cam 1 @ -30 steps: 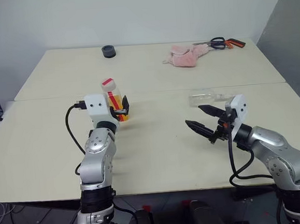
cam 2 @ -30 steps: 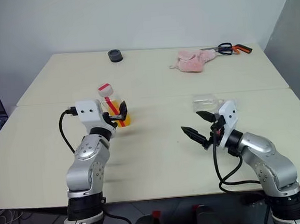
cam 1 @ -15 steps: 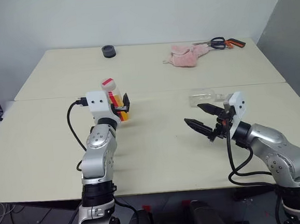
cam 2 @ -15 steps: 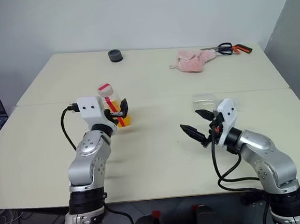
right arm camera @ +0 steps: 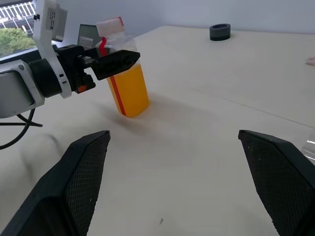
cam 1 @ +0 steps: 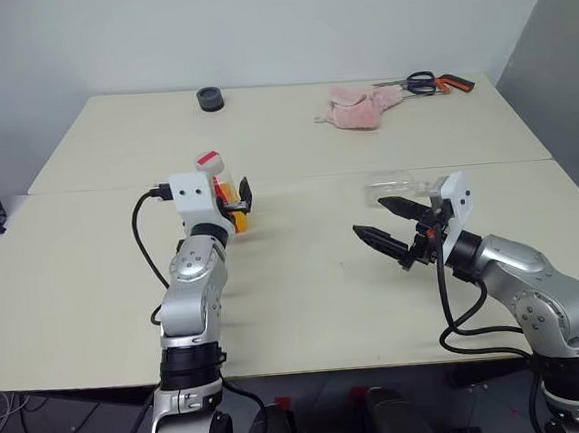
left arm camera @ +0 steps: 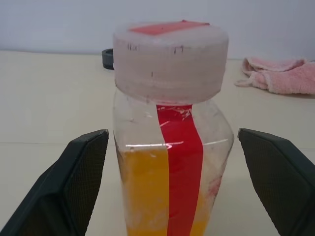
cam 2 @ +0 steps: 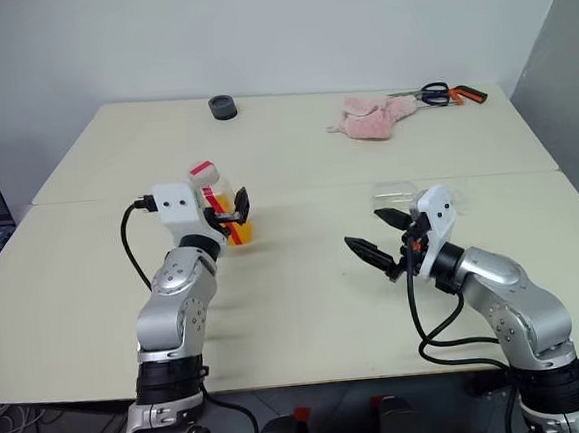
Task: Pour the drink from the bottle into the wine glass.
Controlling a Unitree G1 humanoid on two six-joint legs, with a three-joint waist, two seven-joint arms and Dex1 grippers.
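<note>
Left gripper (left arm camera: 170,187) wide open, empty, fingers flanking upright bottle (left arm camera: 170,147). Right gripper (cam 1: 386,227) open, empty; wine glass (cam 1: 397,184) lay just behind. Risk: off-centre closure could tip bottle.

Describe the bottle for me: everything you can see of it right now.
The bottle is small, clear plastic, squarish, standing upright on the table with its cap on. The cap looks pale with a red top; a red stripe runs down the side. Orange drink fills it to about the shoulder. The open left gripper has a finger on each side, neither touching.
</note>
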